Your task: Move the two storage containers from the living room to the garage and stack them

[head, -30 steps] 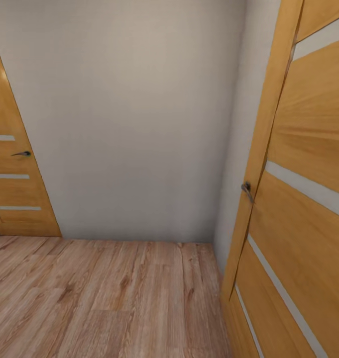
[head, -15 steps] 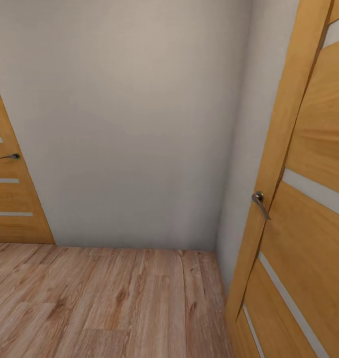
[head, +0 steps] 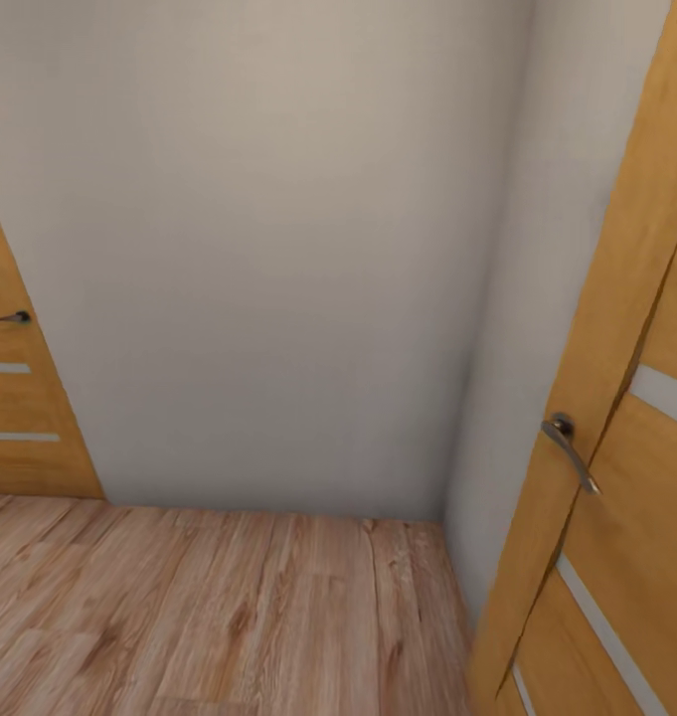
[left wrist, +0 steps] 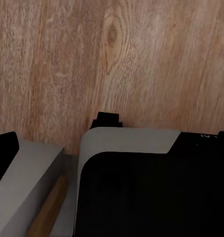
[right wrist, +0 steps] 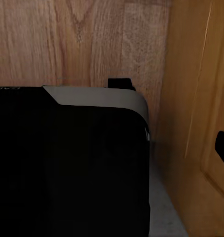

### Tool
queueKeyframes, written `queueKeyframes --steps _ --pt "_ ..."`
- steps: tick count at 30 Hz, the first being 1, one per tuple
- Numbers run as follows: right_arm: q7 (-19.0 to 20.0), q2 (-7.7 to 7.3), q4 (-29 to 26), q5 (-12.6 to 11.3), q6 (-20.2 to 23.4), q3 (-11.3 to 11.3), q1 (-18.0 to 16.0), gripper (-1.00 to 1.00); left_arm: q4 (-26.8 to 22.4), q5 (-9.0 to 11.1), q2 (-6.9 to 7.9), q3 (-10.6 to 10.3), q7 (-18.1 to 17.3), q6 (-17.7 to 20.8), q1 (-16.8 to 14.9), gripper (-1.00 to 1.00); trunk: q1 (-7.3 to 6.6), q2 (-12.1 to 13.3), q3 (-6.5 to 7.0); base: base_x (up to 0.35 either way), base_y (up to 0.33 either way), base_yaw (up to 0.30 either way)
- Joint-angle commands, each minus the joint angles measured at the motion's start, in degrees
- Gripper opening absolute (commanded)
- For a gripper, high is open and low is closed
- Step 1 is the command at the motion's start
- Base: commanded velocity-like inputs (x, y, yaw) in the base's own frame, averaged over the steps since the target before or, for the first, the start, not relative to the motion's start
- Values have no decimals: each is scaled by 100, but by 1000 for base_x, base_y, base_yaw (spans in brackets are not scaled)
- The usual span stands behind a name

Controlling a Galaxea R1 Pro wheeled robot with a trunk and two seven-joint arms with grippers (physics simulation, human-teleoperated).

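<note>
Left wrist view: the robot's dark body with a pale grey edge (left wrist: pixel 127 140) fills the lower part; the left hand's fingers cannot be made out, so whether they are apart or together cannot be told. Beyond the body lies the light wood plank floor (left wrist: pixel 117 54), with one dark knot in the grain. A grey-white block (left wrist: pixel 28 182) and a tan strip (left wrist: pixel 48 210) sit beside the body.

Right wrist view: the same dark body with a grey edge (right wrist: pixel 99 96) takes up most of the frame; the right hand's state likewise cannot be told. Plank floor runs behind it, and an orange wooden door panel (right wrist: pixel 196 98) stands close alongside, near the body.

Head view: a corner not seen by the wrist cameras. Items:
- Doors, two: one orange door (head: pixel 20 398) at the left edge with pale horizontal stripes and a dark lever handle (head: pixel 10 318); one orange door (head: pixel 616 447) near at the right, with a metal lever handle (head: pixel 569 449).
- Walls: plain grey-white wall (head: pixel 268 259) ahead, meeting a second wall at a corner beside the right door.
- Floor: light wood planks.

No orange-red storage containers are seen in these frames; the surroundings are wood-floored, not concrete.
</note>
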Motion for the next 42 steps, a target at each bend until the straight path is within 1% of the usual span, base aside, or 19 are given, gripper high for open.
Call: queueKeyframes --steps 1,15,25,42 --pt "-3 5 16 -52 -31 48 -6 100 7 59 -1 -7 2 -19 -5 100 3 -3 -6 321 0 241" --pt "-3 5 14 -52 -31 50 -6 100 7 60 -1 -7 2 -19 -5 100 3 -3 -6 319 0 269" --pt "-3 5 16 -52 -31 53 -6 100 7 60 7 -7 2 -19 -5 100 3 -3 -6 250 0 270" --pt "-5 5 17 -52 -31 51 -6 100 7 60 8 -7 2 -19 -5 100 3 -3 -6 21 0 270"
